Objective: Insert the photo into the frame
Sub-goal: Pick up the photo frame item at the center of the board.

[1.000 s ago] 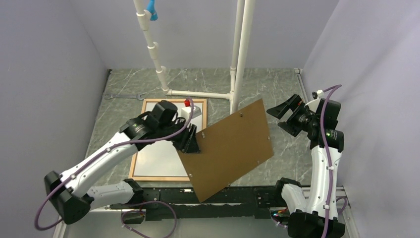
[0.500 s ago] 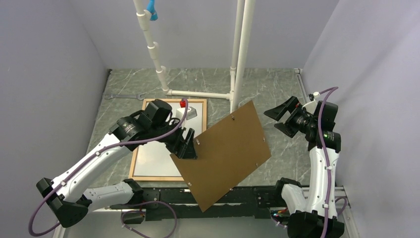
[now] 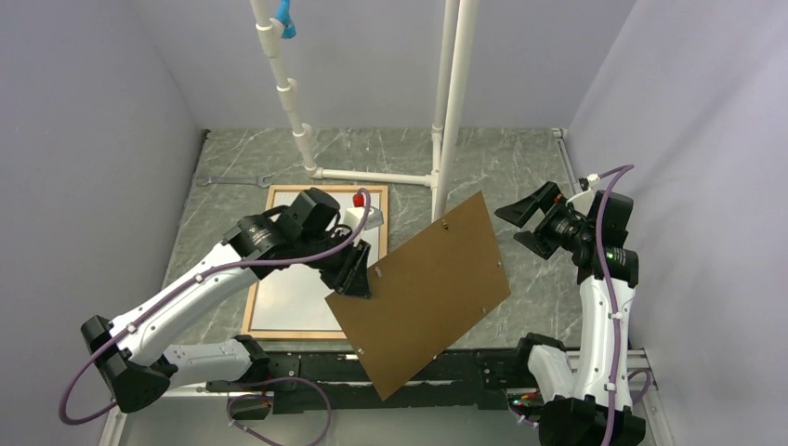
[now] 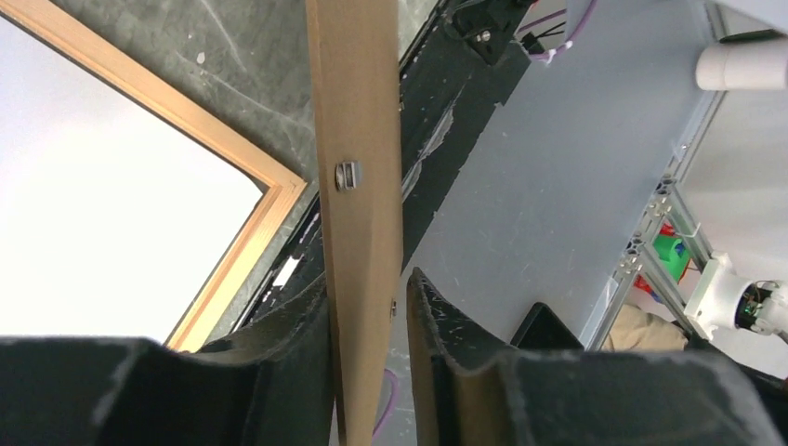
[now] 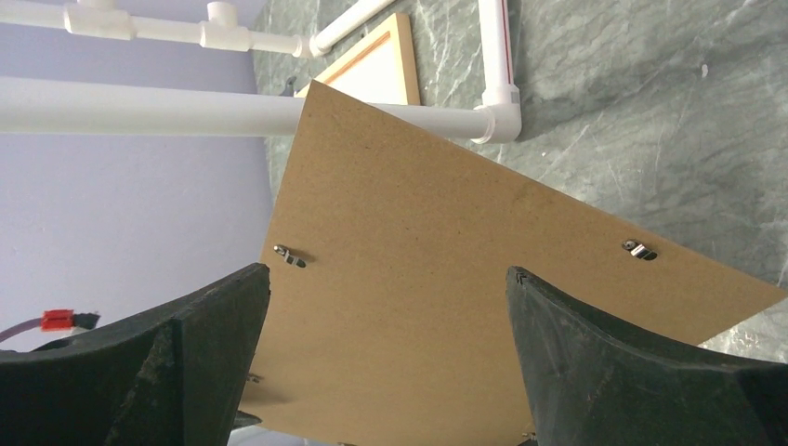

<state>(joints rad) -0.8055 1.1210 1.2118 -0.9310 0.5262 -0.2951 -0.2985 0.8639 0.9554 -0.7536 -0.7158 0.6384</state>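
The photo (image 3: 288, 307) seems already in place: a white sheet, likely its blank back, fills the frame (image 3: 288, 333) lying flat on the counter (image 3: 520, 158) at left centre of the top view. Closing up looks to be what remains. The brown backing panel (image 3: 423, 283) hangs tilted at centre, its left edge pinched by the left fingers (image 4: 455, 362). The right fingers (image 5: 632, 362) gape wide, empty.

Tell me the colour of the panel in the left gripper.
Plain brown panel, clearest in the right wrist view.
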